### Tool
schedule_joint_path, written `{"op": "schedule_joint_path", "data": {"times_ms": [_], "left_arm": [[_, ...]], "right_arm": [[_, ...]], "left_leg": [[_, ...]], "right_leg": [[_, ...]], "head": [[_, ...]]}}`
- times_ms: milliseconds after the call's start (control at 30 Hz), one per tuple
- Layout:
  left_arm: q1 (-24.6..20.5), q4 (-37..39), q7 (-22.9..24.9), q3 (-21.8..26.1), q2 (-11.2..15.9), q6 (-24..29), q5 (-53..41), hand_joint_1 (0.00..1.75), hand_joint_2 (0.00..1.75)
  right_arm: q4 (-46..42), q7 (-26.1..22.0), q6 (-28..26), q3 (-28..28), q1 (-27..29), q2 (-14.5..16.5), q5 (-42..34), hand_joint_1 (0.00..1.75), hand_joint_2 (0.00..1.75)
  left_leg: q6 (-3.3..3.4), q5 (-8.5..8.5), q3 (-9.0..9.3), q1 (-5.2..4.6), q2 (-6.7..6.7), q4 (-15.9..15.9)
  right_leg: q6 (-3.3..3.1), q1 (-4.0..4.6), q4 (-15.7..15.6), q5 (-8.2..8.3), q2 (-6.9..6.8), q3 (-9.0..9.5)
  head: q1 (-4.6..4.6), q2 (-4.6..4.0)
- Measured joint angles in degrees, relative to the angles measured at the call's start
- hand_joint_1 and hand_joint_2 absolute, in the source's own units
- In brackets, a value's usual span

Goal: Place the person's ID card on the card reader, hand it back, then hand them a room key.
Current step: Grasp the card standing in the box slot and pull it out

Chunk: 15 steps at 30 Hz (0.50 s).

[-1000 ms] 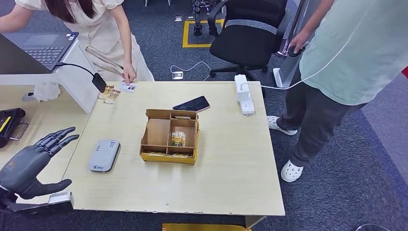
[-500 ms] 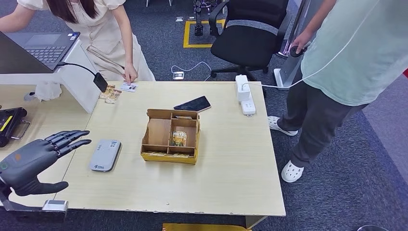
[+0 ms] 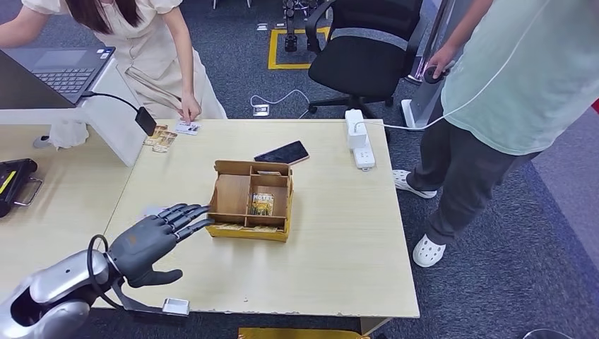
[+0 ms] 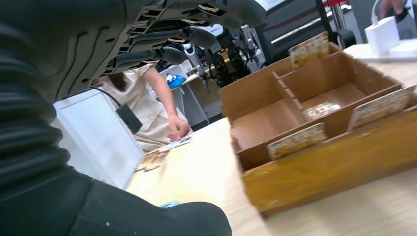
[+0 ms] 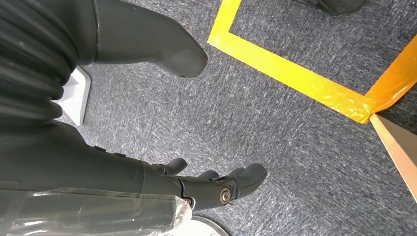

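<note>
The ID card (image 3: 188,128) lies at the far left edge of the desk (image 3: 339,240), under the fingertips of a person's hand (image 3: 189,109); the person in a cream dress sits beyond that edge. Just beside the card sit two small patterned cards (image 3: 161,138). The card reader (image 3: 154,210) is almost wholly hidden beneath the left robot hand (image 3: 152,239); a pale corner shows by the fingers. That robot hand is released, fingers apart and extended, holding nothing, with its fingertips reaching to the near left corner of the wooden organiser box (image 3: 250,200); contact cannot be confirmed. The box is divided into compartments. A room key card (image 3: 261,203) lies in the middle right compartment, and further cards lean in the narrow front slot.

Beyond the box, a black phone (image 3: 282,152) lies on the desk, and a white power strip (image 3: 359,138) rests near the far right edge. A second person in a pale green shirt stands to the right of the desk.

The right robot hand (image 5: 196,184) hangs over grey carpet crossed by yellow tape (image 5: 290,81), fingers loosely curled, empty.
</note>
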Motion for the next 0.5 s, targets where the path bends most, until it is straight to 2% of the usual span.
{"op": "schedule_joint_path", "data": {"times_ms": [67, 200, 500], "left_arm": [[0.13, 1.95, 1.12, -1.59, -3.48, 2.23, -2.56, 0.0, 1.75], [0.25, 4.43, 3.15, -2.73, -8.54, 3.72, -4.9, 0.0, 1.75], [1.74, 8.14, 7.25, -2.9, -16.83, 4.9, -9.4, 0.0, 1.75]], "right_arm": [[0.0, -0.02, -0.1, 0.0, 0.03, 0.05, -0.08, 0.0, 1.75], [0.0, -0.05, -0.18, 0.0, 0.17, 0.11, -0.29, 0.0, 1.75], [0.01, -0.07, -0.2, 0.0, 0.77, 0.2, -0.88, 0.0, 1.75]], "left_leg": [[0.01, -0.01, -0.01, 0.0, 0.0, 0.0], [0.01, -0.01, -0.01, 0.0, 0.01, 0.0], [0.01, -0.01, -0.01, 0.0, 0.01, 0.0]], "right_leg": [[0.0, 0.0, -0.01, 0.0, 0.0, -0.01], [0.0, 0.0, -0.01, 0.0, 0.0, 0.0], [0.0, 0.0, -0.01, 0.0, -0.01, 0.0]], "head": [[0.0, -0.01], [0.0, -0.01], [-0.03, -0.01]]}}
